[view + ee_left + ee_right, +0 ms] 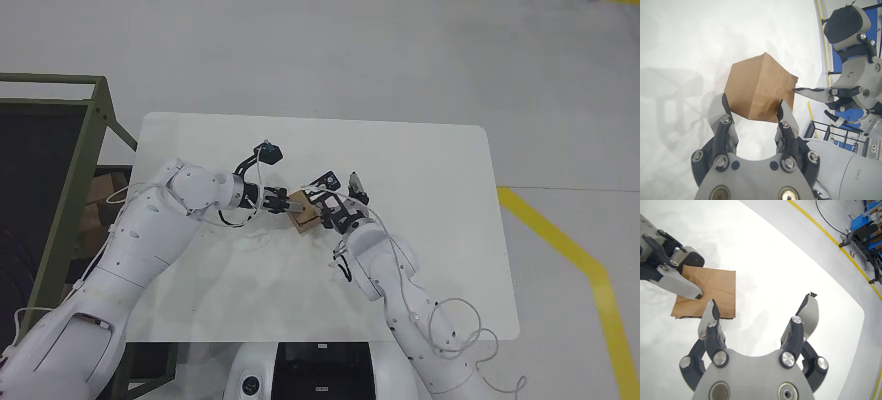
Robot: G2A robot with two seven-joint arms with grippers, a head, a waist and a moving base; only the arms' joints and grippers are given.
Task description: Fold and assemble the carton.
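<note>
Carton, small brown cardboard box, mid white table | left gripper clamped on it from left | right gripper spread wide, one fingertip touching its right side

White table, brown carton near centre

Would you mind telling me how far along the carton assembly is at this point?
Done: the brown cardboard carton already has box shape, with creased side panels, on the white table. In hand: the left gripper clasps it, while the open right gripper touches one side with a fingertip. Left: closing flaps, whose state is hidden.
</note>
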